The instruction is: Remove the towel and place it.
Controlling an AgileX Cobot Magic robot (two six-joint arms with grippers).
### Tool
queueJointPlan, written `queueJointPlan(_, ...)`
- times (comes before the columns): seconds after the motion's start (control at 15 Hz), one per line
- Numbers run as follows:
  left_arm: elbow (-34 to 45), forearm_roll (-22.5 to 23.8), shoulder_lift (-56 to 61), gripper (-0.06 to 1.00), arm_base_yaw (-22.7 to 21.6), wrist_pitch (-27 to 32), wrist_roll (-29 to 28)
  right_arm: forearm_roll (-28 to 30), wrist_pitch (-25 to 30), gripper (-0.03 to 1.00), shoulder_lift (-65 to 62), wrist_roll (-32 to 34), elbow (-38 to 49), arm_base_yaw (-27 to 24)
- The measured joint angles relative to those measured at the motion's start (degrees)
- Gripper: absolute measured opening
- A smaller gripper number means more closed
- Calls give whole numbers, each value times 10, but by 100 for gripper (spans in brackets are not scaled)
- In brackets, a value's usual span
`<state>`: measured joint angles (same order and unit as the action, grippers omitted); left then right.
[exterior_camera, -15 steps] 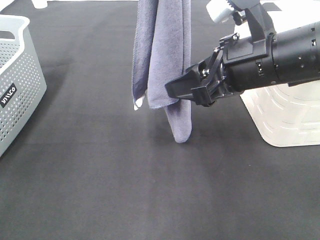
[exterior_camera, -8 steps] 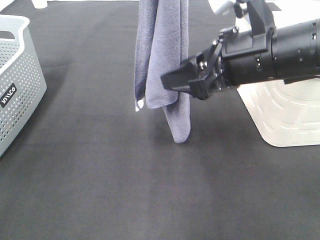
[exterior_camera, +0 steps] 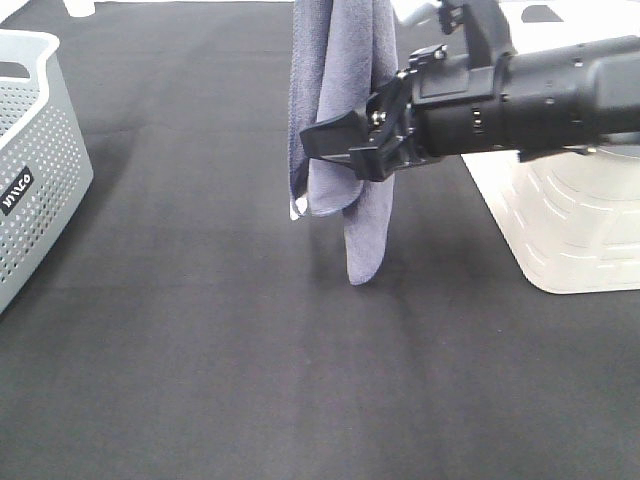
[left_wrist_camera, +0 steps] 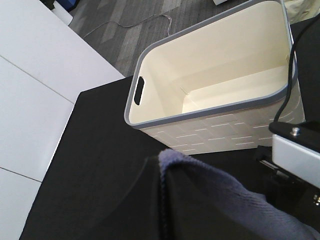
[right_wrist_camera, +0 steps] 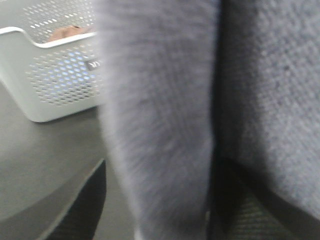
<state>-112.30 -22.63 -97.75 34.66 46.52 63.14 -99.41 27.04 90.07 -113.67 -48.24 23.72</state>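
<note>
While the grey basket (exterior_camera: 30,150) sits at the left edge of the table (exterior_camera: 200,380), well apart from everything else, the towel (exterior_camera: 340,100) hangs in mid-air over the middle. It is folded lengthwise, and I cannot tell whether its lowest tip touches the table. It hangs this way because the left jaws, above the high view, are closed on its top; the left wrist view shows cloth bunched right under the camera. The right arm (exterior_camera: 540,95) reaches in level from the right. The right jaws stand wide open with a hanging fold between them, gripping nothing yet. This looks like lining up a second grip partway down, so the towel can be spread or carried. Further right, just beneath that arm, stands the open-topped white basket (exterior_camera: 570,230), with nothing showing inside it. There is wide bare table between the two baskets and in front of the towel. The white basket's rim is the one edge close to the arm.
</note>
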Motion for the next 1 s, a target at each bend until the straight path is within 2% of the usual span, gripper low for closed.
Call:
queueJointPlan(0.2, 0, 0, 0, 0, 0, 0, 0, -3, 44, 59, 34, 9, -7, 0)
queueJointPlan(0.33, 0, 1, 0, 0, 0, 0, 0, 34, 56, 52, 29, 57, -8, 0)
queueJointPlan(0.47, 0, 1, 0, 0, 0, 0, 0, 108, 54, 41, 10, 115, -8, 0)
queueJointPlan(0.6, 0, 1, -1, 0, 0, 0, 0, 202, 45, 32, -21, 202, -8, 0)
queueJointPlan(0.73, 0, 1, -2, 0, 0, 0, 0, 289, 46, 26, -57, 285, -8, 0)
queueJointPlan(0.87, 0, 1, -6, 0, 0, 0, 0, 350, 46, 22, -83, 354, -9, 0)
queueJointPlan(1.0, 0, 2, -7, 0, 0, 0, 0, 392, 47, 14, -96, 393, -10, 0)
